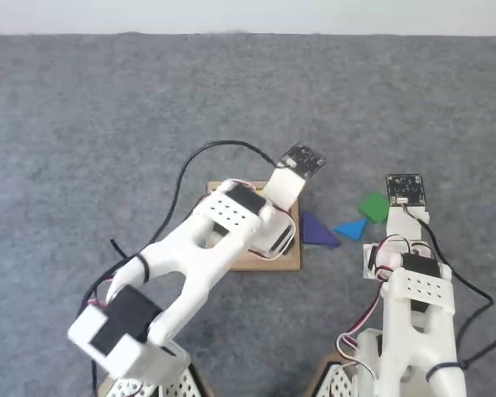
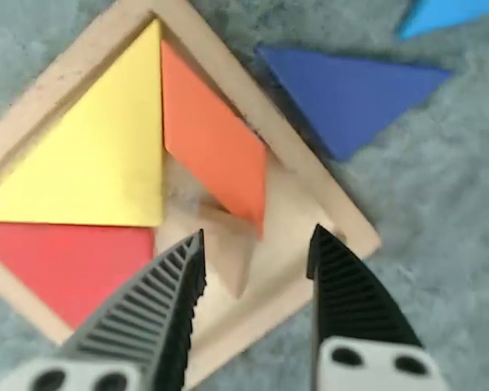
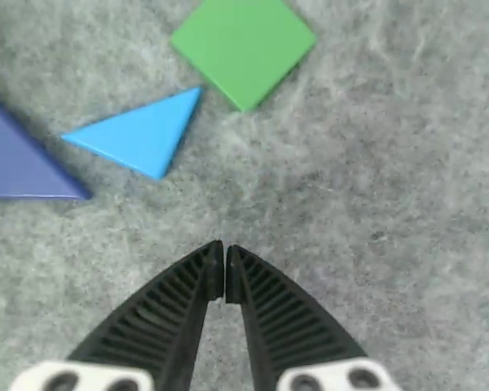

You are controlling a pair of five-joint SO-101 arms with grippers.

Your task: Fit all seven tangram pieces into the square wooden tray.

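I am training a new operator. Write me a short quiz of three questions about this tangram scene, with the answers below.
1. True or false: the green square lies inside the wooden tray.
2. The left tool is: A. open, B. shut on a piece, C. shut on nothing.
3. How many pieces lie on the carpet in the right wrist view?

Key:
1. False; it lies on the carpet, outside the wooden tray.
2. A.
3. Three: the green square, the light blue triangle and the dark blue triangle.
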